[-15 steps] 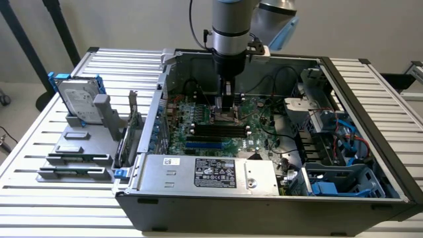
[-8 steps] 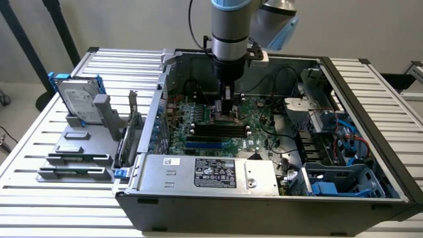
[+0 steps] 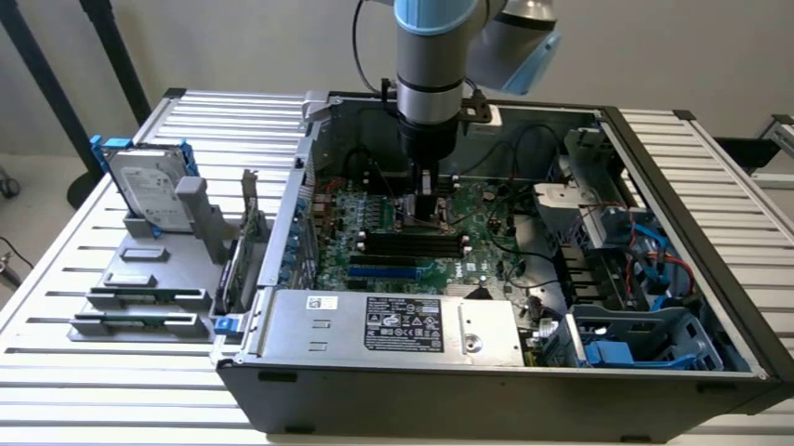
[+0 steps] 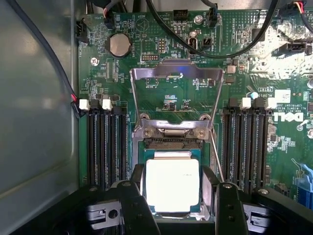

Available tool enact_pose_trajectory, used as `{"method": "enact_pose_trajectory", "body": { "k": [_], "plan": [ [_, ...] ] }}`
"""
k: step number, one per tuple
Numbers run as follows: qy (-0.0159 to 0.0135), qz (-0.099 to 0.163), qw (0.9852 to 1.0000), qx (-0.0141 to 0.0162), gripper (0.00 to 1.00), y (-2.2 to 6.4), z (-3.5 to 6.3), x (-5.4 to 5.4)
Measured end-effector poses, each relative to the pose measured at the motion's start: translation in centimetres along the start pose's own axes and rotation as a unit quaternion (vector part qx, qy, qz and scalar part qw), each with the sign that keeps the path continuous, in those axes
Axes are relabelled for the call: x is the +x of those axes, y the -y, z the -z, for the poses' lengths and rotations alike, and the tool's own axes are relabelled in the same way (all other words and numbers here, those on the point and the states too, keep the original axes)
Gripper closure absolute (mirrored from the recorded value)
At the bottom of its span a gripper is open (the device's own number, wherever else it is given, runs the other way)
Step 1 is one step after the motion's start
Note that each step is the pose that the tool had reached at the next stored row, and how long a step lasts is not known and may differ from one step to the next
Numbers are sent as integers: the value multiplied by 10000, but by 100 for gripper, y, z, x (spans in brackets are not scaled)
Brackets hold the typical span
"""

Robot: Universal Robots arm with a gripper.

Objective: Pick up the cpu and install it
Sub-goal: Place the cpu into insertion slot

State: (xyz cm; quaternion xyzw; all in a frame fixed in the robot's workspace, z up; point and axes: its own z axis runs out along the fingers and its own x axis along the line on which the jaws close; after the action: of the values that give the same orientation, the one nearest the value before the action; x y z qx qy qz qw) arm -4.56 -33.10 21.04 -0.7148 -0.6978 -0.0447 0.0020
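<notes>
The cpu (image 4: 172, 185), a small square chip with a bright silvery top and a thin green rim, sits between my gripper's (image 4: 172, 193) two black fingers (image 4: 136, 188), which press against its opposite edges. It hangs level just over the open socket (image 4: 171, 143) on the green motherboard (image 4: 161, 63). The socket's metal load frame (image 4: 176, 78) is flipped up and back. In the exterior view my gripper (image 3: 429, 212) reaches straight down into the open computer case (image 3: 496, 372), low over the board's middle.
Black memory slots (image 4: 105, 147) flank the socket on both sides, and black cables (image 4: 195, 44) cross above the board. A power supply box (image 3: 390, 325) fills the case's front left. On the exterior view's left, a grey stand (image 3: 199, 223) holds a hard drive (image 3: 149, 190) with blue rails.
</notes>
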Motion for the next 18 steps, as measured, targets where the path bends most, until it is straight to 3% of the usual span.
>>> {"method": "enact_pose_trajectory", "body": {
  "k": [18],
  "plan": [
    [3,-59,10000,-3,45,-7,-82,-5]
  ]
}}
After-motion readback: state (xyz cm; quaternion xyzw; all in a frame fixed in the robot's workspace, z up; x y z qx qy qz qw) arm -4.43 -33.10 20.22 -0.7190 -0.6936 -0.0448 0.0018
